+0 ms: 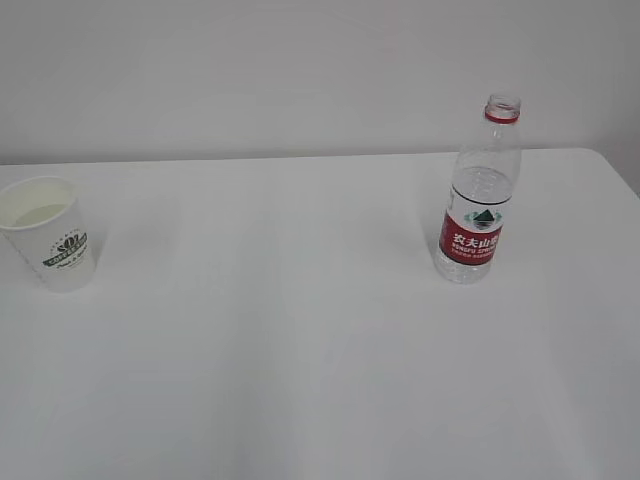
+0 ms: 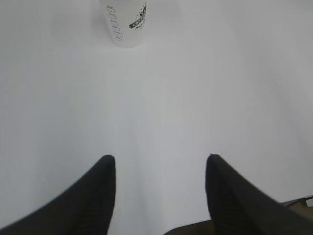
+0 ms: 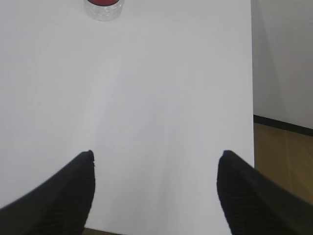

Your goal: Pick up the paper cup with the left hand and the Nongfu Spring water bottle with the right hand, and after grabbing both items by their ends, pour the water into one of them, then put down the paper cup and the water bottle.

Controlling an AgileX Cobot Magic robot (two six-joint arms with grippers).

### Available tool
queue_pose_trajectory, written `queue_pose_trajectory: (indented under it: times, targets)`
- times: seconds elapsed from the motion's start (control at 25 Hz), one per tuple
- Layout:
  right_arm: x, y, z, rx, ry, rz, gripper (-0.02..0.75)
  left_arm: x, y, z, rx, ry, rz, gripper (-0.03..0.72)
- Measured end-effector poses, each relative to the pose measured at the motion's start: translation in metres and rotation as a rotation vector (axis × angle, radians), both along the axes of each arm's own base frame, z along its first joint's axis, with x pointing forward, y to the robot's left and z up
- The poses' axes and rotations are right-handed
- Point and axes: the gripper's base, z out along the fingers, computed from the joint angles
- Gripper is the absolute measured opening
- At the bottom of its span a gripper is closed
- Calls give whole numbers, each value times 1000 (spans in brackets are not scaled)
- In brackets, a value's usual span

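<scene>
Black ribbed fingers [image 2: 93, 196] fill the bottom of the left wrist view, one at about 7 o'clock and one at about 5 o'clock, standing well apart with only bare white worktop [image 2: 161, 112] between them; the left hand [image 2: 160, 161] is open and holds nothing. Straight ahead of it, near 12 o'clock and cut off by the top edge, stands the paper cup [image 2: 126, 24], upright, its green lettering facing the camera, well clear of the fingertips.

From the right wrist, the right hand [image 3: 155, 156] shows the same posture: its two dark fingers [image 3: 244, 196] are spread wide over the worktop with nothing gripped. The base of the Nongfu Spring water bottle [image 3: 102, 9] sits at about 11 o'clock at the top edge, clear plastic with a strip of red label just showing, well apart from the fingers. At 3 o'clock the worktop ends and a brown floor [image 3: 283, 166] shows below a pale wall.

Seen from the exterior camera, neither arm is in the picture. The paper cup [image 1: 52, 235] stands upright at about 9 o'clock near the left edge, its cream inside visible, with what looks like a little pale liquid at the bottom, though this is hard to tell. The bottle [image 1: 478, 195] stands upright at about 2 o'clock, uncapped, red ring at the neck, red label facing forward. Cup and bottle are well apart, with plain white worktop [image 1: 300, 350] between them.
</scene>
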Motion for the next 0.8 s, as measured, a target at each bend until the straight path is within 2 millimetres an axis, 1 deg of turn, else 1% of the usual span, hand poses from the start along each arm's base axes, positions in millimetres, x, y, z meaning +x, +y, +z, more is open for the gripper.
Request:
queue_pose_trajectory:
  times: [0.24,0.32,0.44,0.56,0.8]
  targets:
    - [-2,0,0,8,-12,1,590,-1,0,0,-1,-6,0,396]
    - [-8,-2,1,22,-48,2,590,-5,1,1,-7,-35,0,393]
    - [-16,-5,1,40,-98,1,590,-19,4,1,-24,-118,8,392]
    - [-19,-6,1,48,-117,2,590,-29,6,1,-35,-182,29,389]
    - [-31,-10,1,78,-192,1,590,-29,6,1,-34,-184,40,386]
